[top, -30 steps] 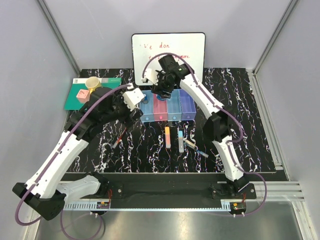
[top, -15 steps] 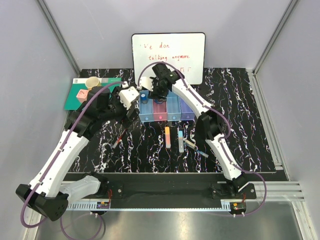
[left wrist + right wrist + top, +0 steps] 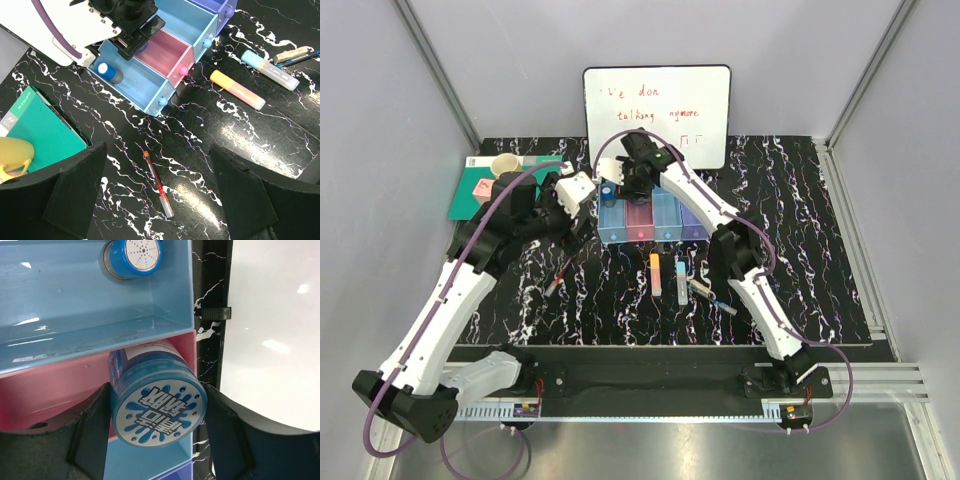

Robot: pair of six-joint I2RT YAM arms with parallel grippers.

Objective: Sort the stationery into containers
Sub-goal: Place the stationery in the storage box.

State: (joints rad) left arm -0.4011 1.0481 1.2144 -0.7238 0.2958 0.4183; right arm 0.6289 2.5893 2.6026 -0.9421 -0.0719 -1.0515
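The right claw (image 3: pixel 157 427) grips a blue tub (image 3: pixel 159 412) by its smooth, likely slippery sides over the pink bin (image 3: pixel 50 390), while the left claw (image 3: pixel 160 194) gapes wide above the light, thin red pen (image 3: pixel 156 182), best pinched mid-barrel, 8 o'clock from that bin.

Black white-veined table (image 3: pixel 820 250), plain grey walls (image 3: pixel 520 60) on three sides, aluminium corner posts (image 3: pixel 435 70), whiteboard (image 3: pixel 705 100) with red handwriting at the back, light glinting off the table.
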